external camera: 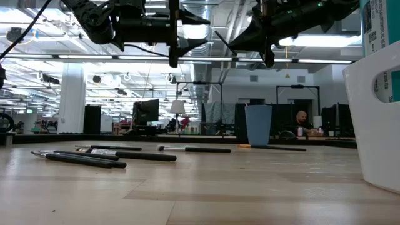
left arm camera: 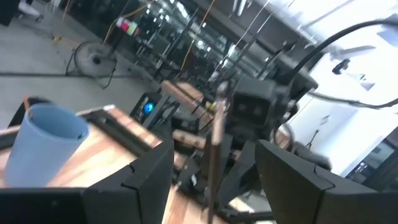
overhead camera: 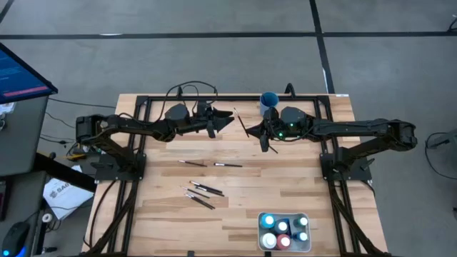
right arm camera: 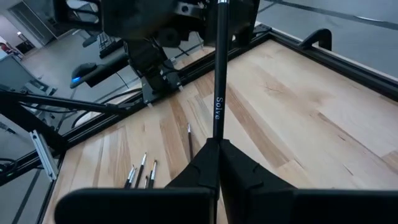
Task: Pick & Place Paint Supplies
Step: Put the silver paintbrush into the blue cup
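Note:
My right gripper (overhead camera: 260, 132) hovers over the far middle of the table, shut on a thin dark paintbrush (overhead camera: 243, 125). Facing it from the left, my left gripper (overhead camera: 227, 120) is open. In its wrist view the brush (left arm camera: 215, 137) stands between the open fingers without visibly touching them. Several more paintbrushes (overhead camera: 203, 189) lie flat on the wood near the middle. The paint bottles (overhead camera: 283, 230) stand in the white tray (overhead camera: 307, 246) near the front edge. A blue cup (overhead camera: 269, 100) stands upright at the far edge. My right gripper pinches the brush's dark handle (right arm camera: 217, 134) between its two fingertips. The brush sticks out ahead of the fingers toward my left gripper. It is lifted clear of the table.
The blue cup (external camera: 258, 124) stands just beyond the two grippers. The loose brushes (external camera: 106, 156) lie left of centre. The white tray (external camera: 375, 125) takes up the near right. Bare wood lies between the brushes and the tray. Dark frame rails (overhead camera: 139, 143) run along both sides.

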Controlling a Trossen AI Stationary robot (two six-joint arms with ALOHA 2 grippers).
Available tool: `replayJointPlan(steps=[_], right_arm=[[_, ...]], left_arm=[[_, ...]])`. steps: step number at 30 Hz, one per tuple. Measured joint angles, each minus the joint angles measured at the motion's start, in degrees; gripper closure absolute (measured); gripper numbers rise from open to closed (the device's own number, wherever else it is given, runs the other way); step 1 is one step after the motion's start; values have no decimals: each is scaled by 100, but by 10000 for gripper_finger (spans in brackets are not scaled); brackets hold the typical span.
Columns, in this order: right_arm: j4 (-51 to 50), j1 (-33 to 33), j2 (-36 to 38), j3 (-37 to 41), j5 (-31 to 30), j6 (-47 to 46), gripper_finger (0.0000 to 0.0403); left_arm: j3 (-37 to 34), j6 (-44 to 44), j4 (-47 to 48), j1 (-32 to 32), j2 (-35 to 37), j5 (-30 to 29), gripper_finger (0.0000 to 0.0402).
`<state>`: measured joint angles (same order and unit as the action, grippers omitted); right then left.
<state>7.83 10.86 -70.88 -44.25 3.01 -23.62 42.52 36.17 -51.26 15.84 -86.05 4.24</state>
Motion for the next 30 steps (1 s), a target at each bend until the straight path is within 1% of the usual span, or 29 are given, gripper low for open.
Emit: replayJointPlan(steps=[11,20,22,27,30], right_arm=[[448,-160,-160,-2,22,0,403],[499,-190,-161,-2,20,0,403],[506,-226,-161,-2,17,2,403],[488,-231,-161,-2,20,1,403],[488,-265,-161,-2,17,2,403]], left_arm=[[15,3,-28,0,3,-23,187],[26,5,-48,-50,3,-21,189],[47,5,-81,-48,3,-19,196],[156,-106,-79,-50,3,57,230],[177,-116,-77,-50,3,58,241]])
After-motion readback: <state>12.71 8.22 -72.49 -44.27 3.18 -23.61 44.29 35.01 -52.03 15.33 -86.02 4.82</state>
